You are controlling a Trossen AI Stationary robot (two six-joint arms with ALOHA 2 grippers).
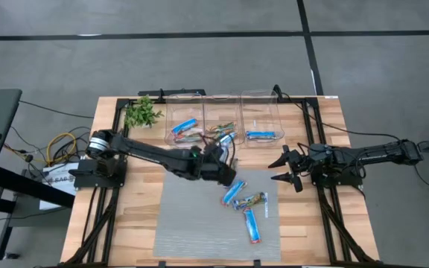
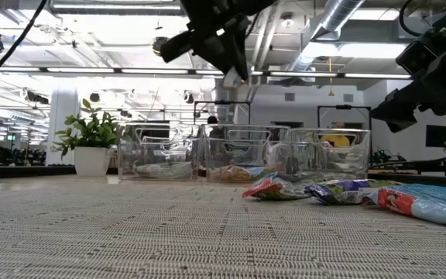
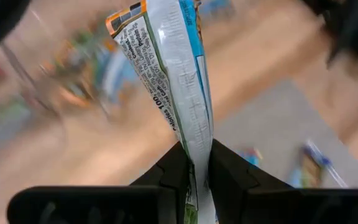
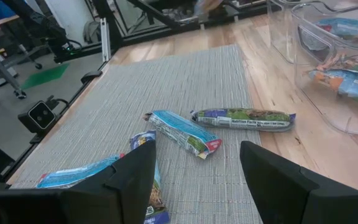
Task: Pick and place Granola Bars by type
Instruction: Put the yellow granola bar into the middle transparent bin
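Your left hand is clamped on a silver-white and blue foil-wrapped granola bar, which sticks out forward from between its two dark fingers. Only the left wrist view lets you read the wrapper: "100" and a line of small print run along its seam, with an orange corner at the far end; the brand name is not legible. From above, that hand sits just in front of the middle clear plastic bin, at the far edge of the grey woven mat. The level view shows it raised well above the worktop.

Your right hand waits with its fingers spread wide and nothing between them. From above it hangs over the wooden worktop just off the mat's right edge. Ahead of it, its wrist view shows four bars lying on the mat: a green and blue wrapped bar, a light blue bar with red ends, a bright blue bar and a multicoloured bar partly hidden behind a finger. Their printing is too small to read.

The overhead view shows all three bins in a row, the left bin and right bin each with bars inside, and a small green plant beside the left one.
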